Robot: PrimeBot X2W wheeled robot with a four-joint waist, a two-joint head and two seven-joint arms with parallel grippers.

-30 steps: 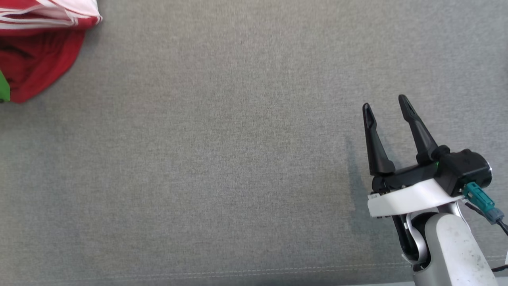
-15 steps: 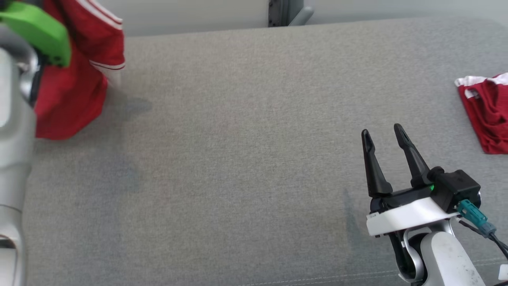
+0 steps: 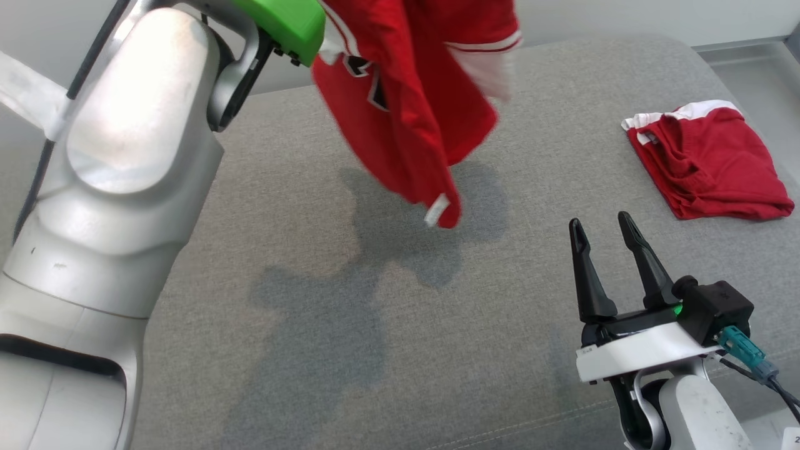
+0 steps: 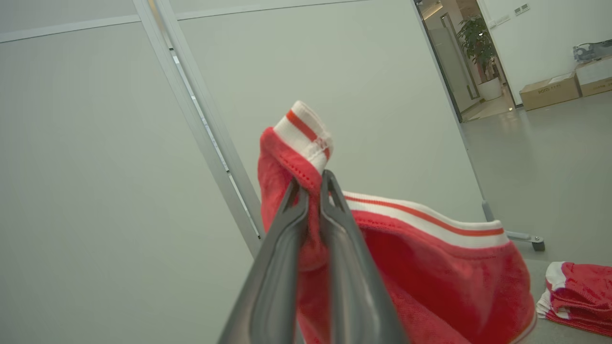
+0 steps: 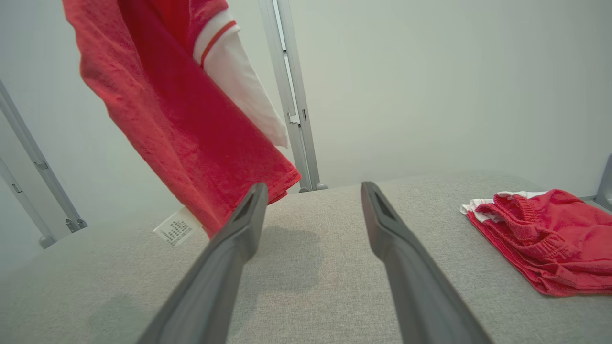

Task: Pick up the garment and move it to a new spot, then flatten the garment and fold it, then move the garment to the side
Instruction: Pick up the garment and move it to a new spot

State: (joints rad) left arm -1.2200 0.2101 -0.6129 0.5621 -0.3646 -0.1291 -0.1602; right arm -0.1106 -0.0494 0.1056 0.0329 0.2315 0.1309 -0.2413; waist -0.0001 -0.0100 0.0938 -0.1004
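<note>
While left end effector [image 4: 313, 181] grips the garment [image 3: 406, 112] dangling below, right end effector [image 3: 600, 220] gapes.

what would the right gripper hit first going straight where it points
Likely nothing near: the right gripper points over bare grey cushion, between the hanging garment to its left and the folded garment to its right. Depth is unclear; the hanging hem might brush it.
</note>
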